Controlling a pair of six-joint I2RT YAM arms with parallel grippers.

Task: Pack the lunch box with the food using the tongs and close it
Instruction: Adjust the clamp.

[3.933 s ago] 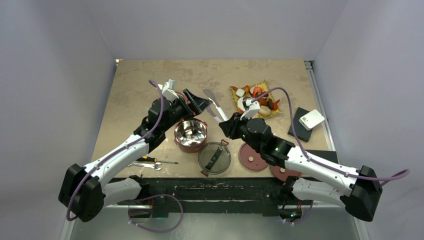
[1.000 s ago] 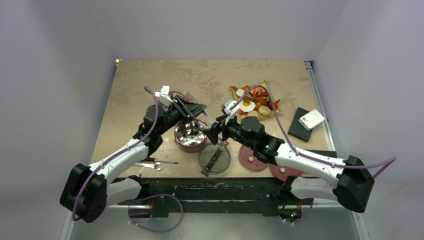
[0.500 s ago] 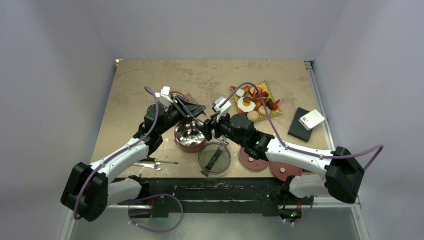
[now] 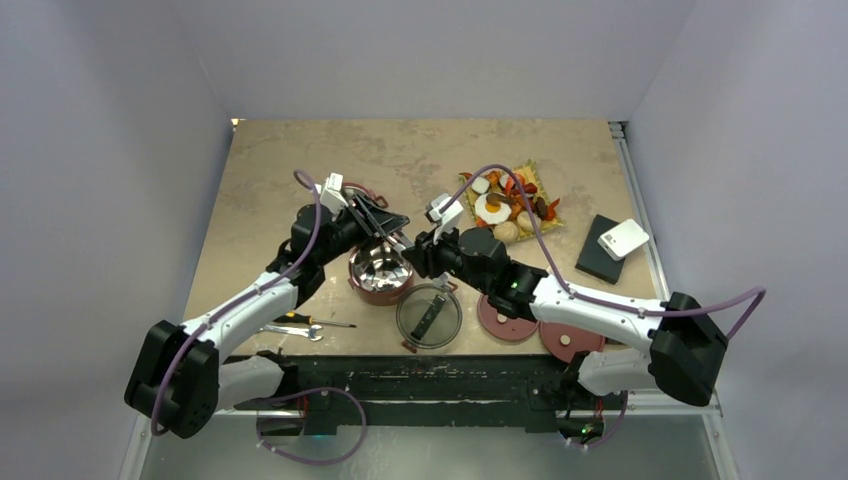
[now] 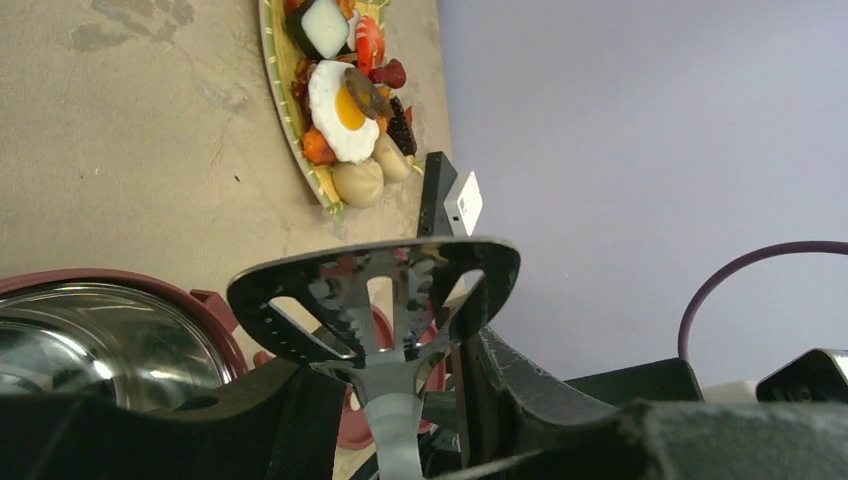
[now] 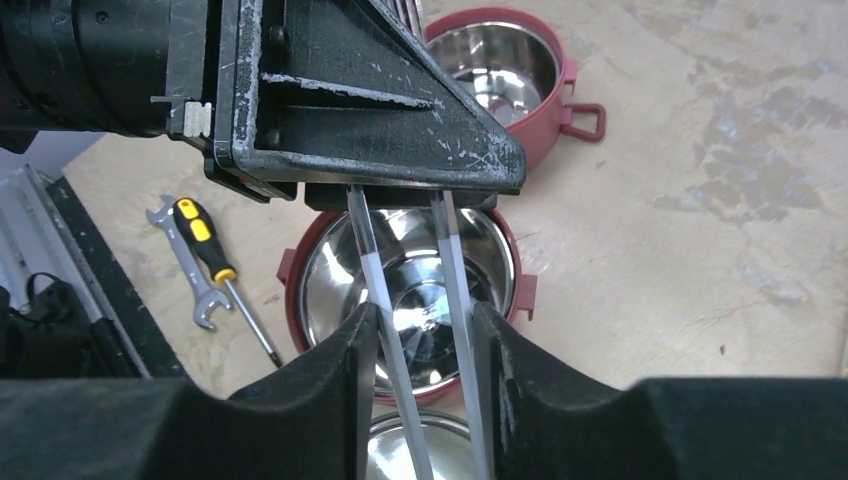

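My left gripper [image 4: 378,222] is shut on the silver tongs [image 4: 388,236] and holds them above a dusty-red bowl [image 4: 384,294] of the lunch box. In the left wrist view the tongs' slotted, scalloped head [image 5: 375,298] sticks out past my left gripper [image 5: 385,375]. My right gripper [image 6: 420,330] has its fingers around both thin arms of the tongs [image 6: 372,270], right over the empty steel bowl [image 6: 515,272]. A second bowl [image 6: 500,65] stands behind it. The food [image 4: 510,205] lies on a yellow woven mat, with the fried egg [image 5: 340,100] on top.
The dark see-through top lid [image 4: 429,316] lies in front of the bowl, with two red disc lids [image 4: 505,315] to its right. A wrench [image 6: 185,270] and a screwdriver [image 6: 215,260] lie at the near left. A black box with a white block [image 4: 612,248] sits at the right edge.
My right arm has swung left to the tongs, and its jaws have opened a little around the tongs' two arms. The left gripper has shifted only slightly while holding the tongs.
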